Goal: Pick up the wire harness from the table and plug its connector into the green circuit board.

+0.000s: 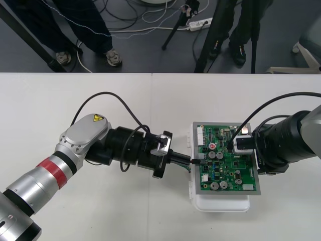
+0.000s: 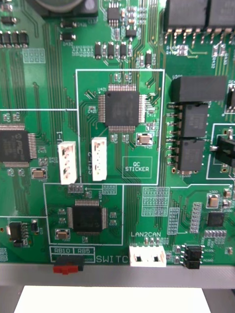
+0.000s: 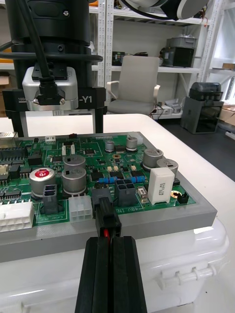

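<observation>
The green circuit board (image 1: pixel 226 168) lies on its white base (image 1: pixel 220 203) right of the table's middle. My left gripper (image 1: pixel 194 161) reaches in from the left to the board's left edge. In the left wrist view its fingers (image 3: pixel 127 274) are shut on the wires just behind the harness's small black plug (image 3: pixel 107 220), and a red wire shows between them. The plug's tip meets a black socket (image 3: pixel 101 195) on the board's (image 3: pixel 29 164) edge; how deep it sits I cannot tell. My right gripper (image 1: pixel 244 145) stands just off the board's right edge, open (image 3: pixel 56 127), its fingers down near the table.
The white base (image 3: pixel 161 264) sticks out below the board on the left gripper's side. A black cable (image 1: pixel 115 100) loops over the left arm. The pale table (image 1: pixel 100 201) stretches left of the board. Beyond its far edge lies dark floor with cables (image 1: pixel 150 20).
</observation>
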Controlling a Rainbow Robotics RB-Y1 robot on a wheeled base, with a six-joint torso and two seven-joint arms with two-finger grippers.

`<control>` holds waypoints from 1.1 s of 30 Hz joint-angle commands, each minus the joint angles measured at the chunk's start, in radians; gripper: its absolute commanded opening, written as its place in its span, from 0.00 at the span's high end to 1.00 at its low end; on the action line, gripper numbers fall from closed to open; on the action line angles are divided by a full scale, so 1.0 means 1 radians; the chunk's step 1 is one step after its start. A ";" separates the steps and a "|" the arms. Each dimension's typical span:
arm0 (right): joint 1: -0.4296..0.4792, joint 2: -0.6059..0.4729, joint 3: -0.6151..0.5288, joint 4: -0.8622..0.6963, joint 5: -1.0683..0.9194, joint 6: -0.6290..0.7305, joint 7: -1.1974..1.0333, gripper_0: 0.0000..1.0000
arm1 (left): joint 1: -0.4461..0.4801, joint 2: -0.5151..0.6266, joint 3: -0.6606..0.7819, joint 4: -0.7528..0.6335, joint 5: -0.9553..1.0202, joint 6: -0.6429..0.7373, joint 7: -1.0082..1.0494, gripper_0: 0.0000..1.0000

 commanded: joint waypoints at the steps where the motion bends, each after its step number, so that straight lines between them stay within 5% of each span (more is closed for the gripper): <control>1: -0.021 0.039 0.020 -0.023 -0.009 0.005 0.012 0.00 | 0.003 -0.059 -0.018 -0.035 -0.009 0.034 0.039 1.00; 33: -0.021 0.039 0.020 -0.023 -0.006 0.005 0.012 0.00 | 0.005 -0.083 -0.018 -0.035 -0.008 0.040 0.057 1.00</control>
